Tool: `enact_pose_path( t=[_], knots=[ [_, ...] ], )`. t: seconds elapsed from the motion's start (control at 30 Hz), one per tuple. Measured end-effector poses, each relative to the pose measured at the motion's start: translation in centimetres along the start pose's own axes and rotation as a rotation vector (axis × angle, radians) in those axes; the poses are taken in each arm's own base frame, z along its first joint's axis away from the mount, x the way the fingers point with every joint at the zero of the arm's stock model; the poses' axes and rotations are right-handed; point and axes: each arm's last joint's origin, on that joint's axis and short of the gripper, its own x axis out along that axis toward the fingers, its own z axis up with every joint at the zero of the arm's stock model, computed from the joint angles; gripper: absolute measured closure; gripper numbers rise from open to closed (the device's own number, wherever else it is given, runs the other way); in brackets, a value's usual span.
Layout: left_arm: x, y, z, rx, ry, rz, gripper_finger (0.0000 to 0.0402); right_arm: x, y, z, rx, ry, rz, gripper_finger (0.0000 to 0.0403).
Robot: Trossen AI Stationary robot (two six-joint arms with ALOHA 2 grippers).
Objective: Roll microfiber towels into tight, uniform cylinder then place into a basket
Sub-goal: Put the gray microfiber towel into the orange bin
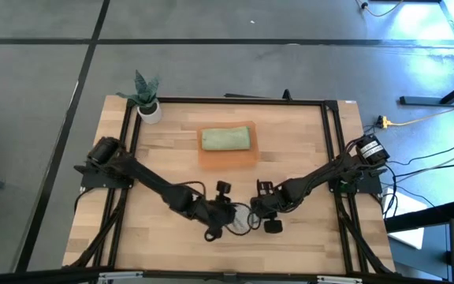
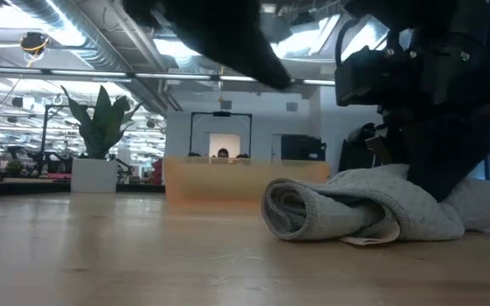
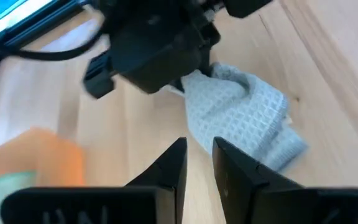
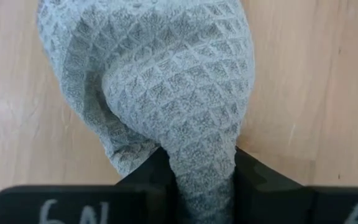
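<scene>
A grey waffle-weave towel (image 1: 243,219) lies loosely rolled on the wooden table near its front edge. Its coiled end (image 2: 289,209) faces the table's left. My right gripper (image 4: 204,180) is shut on it from above. My left gripper (image 3: 199,158) hangs above the table just left of the towel (image 3: 241,112). Its fingers stand a narrow gap apart, with nothing between them. The orange basket (image 1: 227,159) sits at the table's far middle. A rolled green towel (image 1: 225,140) lies in it. My right gripper pinches a bunched ridge of the grey towel (image 4: 201,152) between its two fingers. The fingers come steeply from above. How many layers it has I cannot tell. The towel rests on the table, humped up under the gripper (image 2: 398,177), its free part slack.
A small white plant pot (image 1: 148,108) stands at the far left corner of the table. A black frame (image 1: 235,100) runs along the table's edges. Bare wood lies to the left and right of the two grippers and between them and the basket.
</scene>
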Motion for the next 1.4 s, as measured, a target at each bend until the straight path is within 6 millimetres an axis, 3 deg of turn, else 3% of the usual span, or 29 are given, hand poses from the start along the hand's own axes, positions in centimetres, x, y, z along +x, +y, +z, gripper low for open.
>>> enact_pose_path(
  t=[0.27,0.43,0.6,0.97,1.17,1.4],
  knots=[
    [-5.9,0.0,0.3,-0.063,0.031,0.082,0.0333,-2.0,-1.2,3.3,-0.028,-0.059,-0.063,0.0319],
    [-9.1,-0.5,-0.1,-0.016,0.061,0.083,0.0333,-4.3,-2.5,5.8,-0.054,-0.079,-0.146,0.0319],
    [-11.2,-1.0,-1.0,-0.052,0.105,0.107,0.0333,-6.9,-4.4,8.4,-0.063,-0.122,-0.183,0.0319],
    [-14.1,-2.5,-2.3,-0.087,0.138,0.124,0.0333,-13.1,-10.2,12.9,-0.069,-0.275,-0.498,0.0319],
    [-14.6,-2.9,-2.5,-0.096,0.132,0.125,0.0333,-13.0,-15.0,13.2,0.004,-0.334,-0.61,0.0318],
    [-14.6,-2.6,-3.1,-0.121,0.178,0.154,0.0333,-9.9,-18.6,11.4,0.038,-0.364,-0.647,0.0318]
  ],
)
